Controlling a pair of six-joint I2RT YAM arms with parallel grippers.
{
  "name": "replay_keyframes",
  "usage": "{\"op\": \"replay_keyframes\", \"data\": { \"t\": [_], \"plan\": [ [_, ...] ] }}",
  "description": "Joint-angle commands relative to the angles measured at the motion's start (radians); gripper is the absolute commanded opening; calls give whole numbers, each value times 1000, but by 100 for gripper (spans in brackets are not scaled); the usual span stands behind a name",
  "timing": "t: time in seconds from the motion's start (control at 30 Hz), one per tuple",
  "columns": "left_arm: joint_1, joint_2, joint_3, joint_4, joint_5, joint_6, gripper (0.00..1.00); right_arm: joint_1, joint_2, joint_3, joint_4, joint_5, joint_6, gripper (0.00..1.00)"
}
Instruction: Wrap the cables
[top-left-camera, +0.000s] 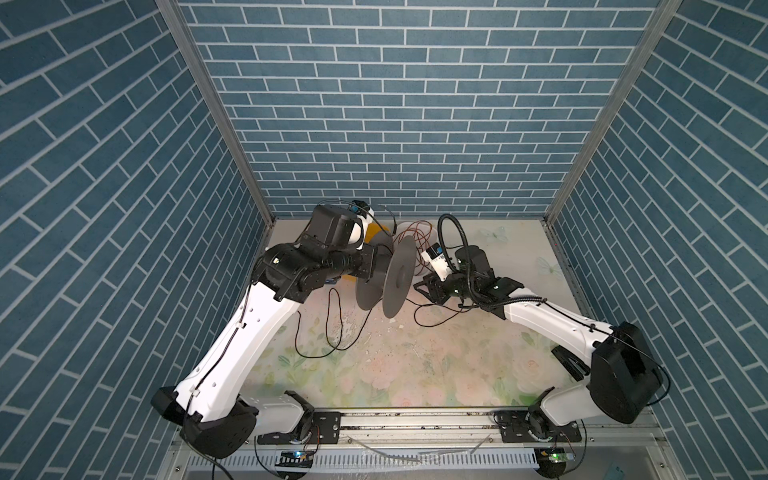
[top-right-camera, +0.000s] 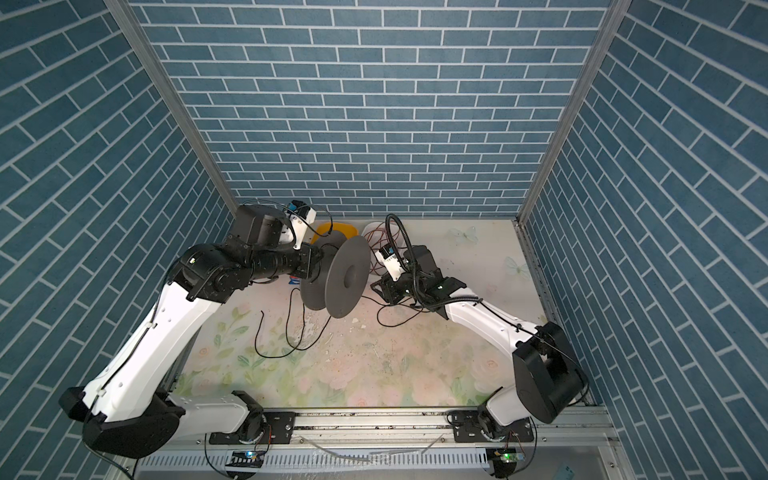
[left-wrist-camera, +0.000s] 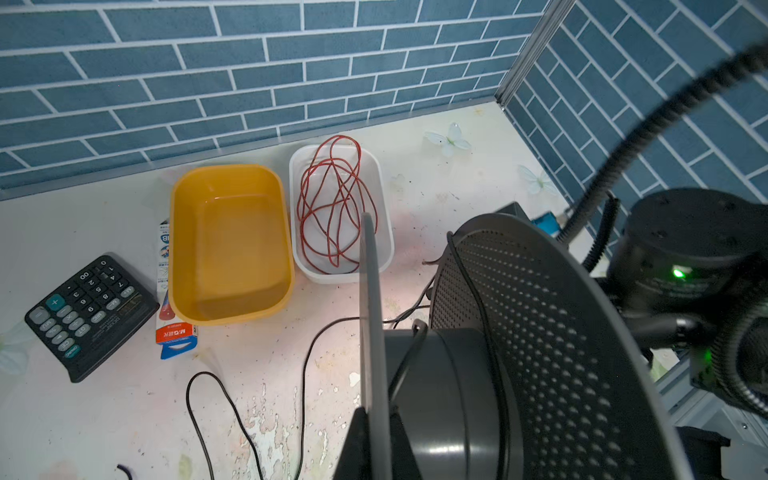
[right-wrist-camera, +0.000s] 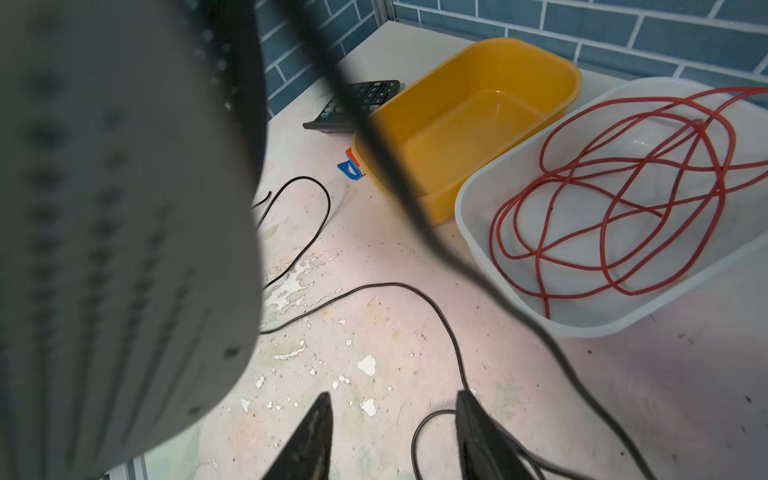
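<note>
Left jaws pinching grey spool (left-wrist-camera: 540, 332) flange, right jaws spread, black cable (right-wrist-camera: 390, 284) just beside them.

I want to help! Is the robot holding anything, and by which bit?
Left gripper pinches the grey spool by one disc's edge; right gripper is open, empty.

Walls (top-left-camera: 395, 104): blue brick pattern, white joints. Table (top-left-camera: 415, 374): pale, printed with pink flowers and green leaves, flaked white in spots. Spool (top-left-camera: 399, 278) grey, one flange dotted with holes. Cable (right-wrist-camera: 390, 284) black. Wire (left-wrist-camera: 336, 203) red. Tub (left-wrist-camera: 228, 249) yellow. Tray (left-wrist-camera: 384, 232) translucent white. Calculator (left-wrist-camera: 89, 316) black, two teal keys.
</note>
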Motion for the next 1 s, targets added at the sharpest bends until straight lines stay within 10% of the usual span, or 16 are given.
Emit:
{"op": "replay_keyframes", "data": {
  "t": [0.0, 0.47, 0.97],
  "plan": [
    [26, 11, 37, 18, 67, 4, 0, 1, -84, -81, 69, 28, 0, 57],
    [34, 14, 105, -30, 142, -4, 0, -9, -212, -263, 246, 309, -141, 84],
    [38, 10, 128, -71, 163, -3, 0, -89, 46, -244, 518, 210, -205, 71]
  ]
}}
